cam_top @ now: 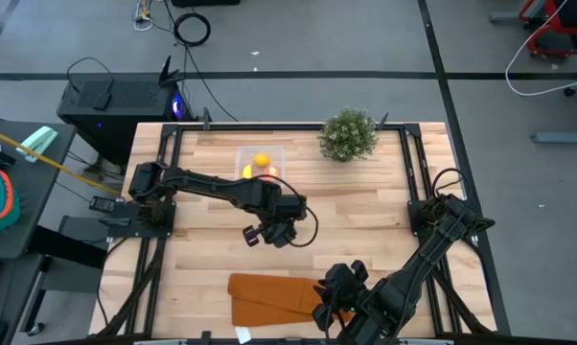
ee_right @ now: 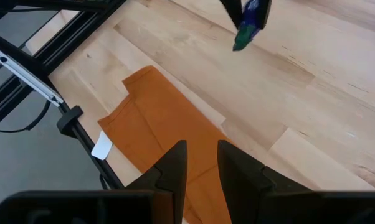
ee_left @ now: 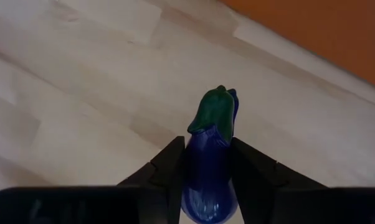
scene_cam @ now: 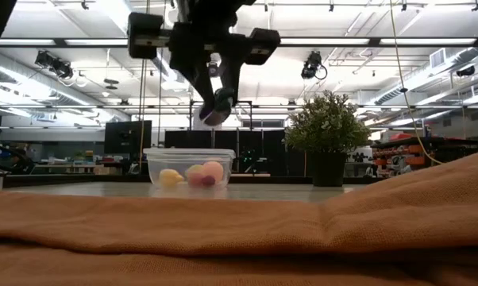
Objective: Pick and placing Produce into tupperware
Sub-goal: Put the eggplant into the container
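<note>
My left gripper [cam_top: 274, 233] hangs above the middle of the table, shut on a dark purple eggplant [ee_left: 209, 168] with a green cap. The eggplant also shows in the low view [scene_cam: 217, 110] and the right wrist view [ee_right: 250, 22]. The clear tupperware [cam_top: 242, 153] stands on the table at the far side. It holds a yellow lemon [cam_top: 261, 161], a red-peach round fruit [scene_cam: 213, 170] and a yellow piece [scene_cam: 170, 178]. My right gripper [ee_right: 203, 155] waits narrowly open above the orange cloth [cam_top: 269, 295], touching nothing. My left gripper pinches the eggplant's purple body [ee_left: 206, 186] between its two fingers, which point steeply down and lie along it. The green cap end [ee_left: 215, 112] sticks out beyond the fingertips, pointing down. The eggplant is lifted clear of the table.
A green bushy plant [cam_top: 348, 134] in a pot stands at the far right, beside the tupperware. The folded orange cloth lies along the near edge. Black frame rails [cam_top: 413, 163] run along the table's sides. Bare wood lies between my left gripper and the tupperware.
</note>
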Robot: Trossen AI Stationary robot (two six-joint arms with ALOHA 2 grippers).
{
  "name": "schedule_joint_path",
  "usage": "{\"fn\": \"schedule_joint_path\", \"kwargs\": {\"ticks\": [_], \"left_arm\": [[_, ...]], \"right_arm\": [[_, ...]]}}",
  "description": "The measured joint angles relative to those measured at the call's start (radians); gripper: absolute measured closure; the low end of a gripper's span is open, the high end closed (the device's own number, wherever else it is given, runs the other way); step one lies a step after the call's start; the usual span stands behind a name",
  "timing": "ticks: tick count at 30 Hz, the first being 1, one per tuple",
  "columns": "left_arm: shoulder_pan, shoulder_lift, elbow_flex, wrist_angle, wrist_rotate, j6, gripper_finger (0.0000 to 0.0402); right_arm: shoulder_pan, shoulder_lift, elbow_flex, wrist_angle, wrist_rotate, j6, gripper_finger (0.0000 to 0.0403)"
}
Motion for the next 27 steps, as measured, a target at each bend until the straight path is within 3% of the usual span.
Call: {"fn": "schedule_joint_path", "kwargs": {"ticks": [13, 27], "left_arm": [[0.178, 0.000, 0.173, -0.124, -0.006, -0.120, 0.0283], [0.376, 0.000, 0.210, -0.175, -0.054, -0.210, 0.0281]], "right_arm": [[0.000, 0.000, 0.000, 0.000, 0.000, -0.008, 0.0308], [0.000, 0.000, 0.000, 0.000, 0.000, -0.008, 0.0308]]}}
